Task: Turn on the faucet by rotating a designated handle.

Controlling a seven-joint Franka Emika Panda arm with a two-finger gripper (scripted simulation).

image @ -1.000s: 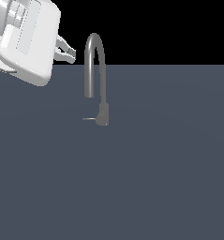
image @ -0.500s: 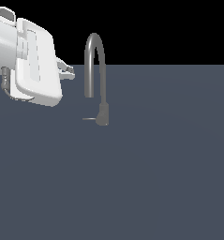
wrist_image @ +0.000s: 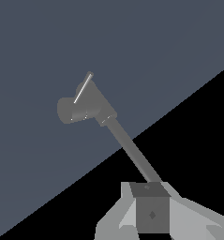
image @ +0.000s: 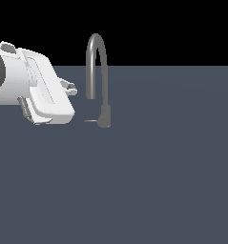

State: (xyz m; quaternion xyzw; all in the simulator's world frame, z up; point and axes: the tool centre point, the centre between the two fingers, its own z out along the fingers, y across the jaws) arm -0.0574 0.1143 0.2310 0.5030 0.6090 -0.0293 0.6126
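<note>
Your target, the thin light-grey straight handle rod [image: 90,121], sticks out sideways from the short tapered base of the slim grey metal faucet [image: 97,71] with its tall arched gooseneck spout, low on the flat dark grey counter [image: 158,181]. The rod's long axis runs level, pointing toward the exterior view's left, so its free tip faces the big white arm housing. Your claw [image: 70,86] sits just beside the spout on that same left side, apart from it, and clearly above the rod. So the handle lies below the claw and slightly to the right; expect a descent before any push. Claw state: closed; both large fingers show with their grey pads together. In the wrist view the handle [wrist_image: 83,88] lies well ahead, untouched.
</note>
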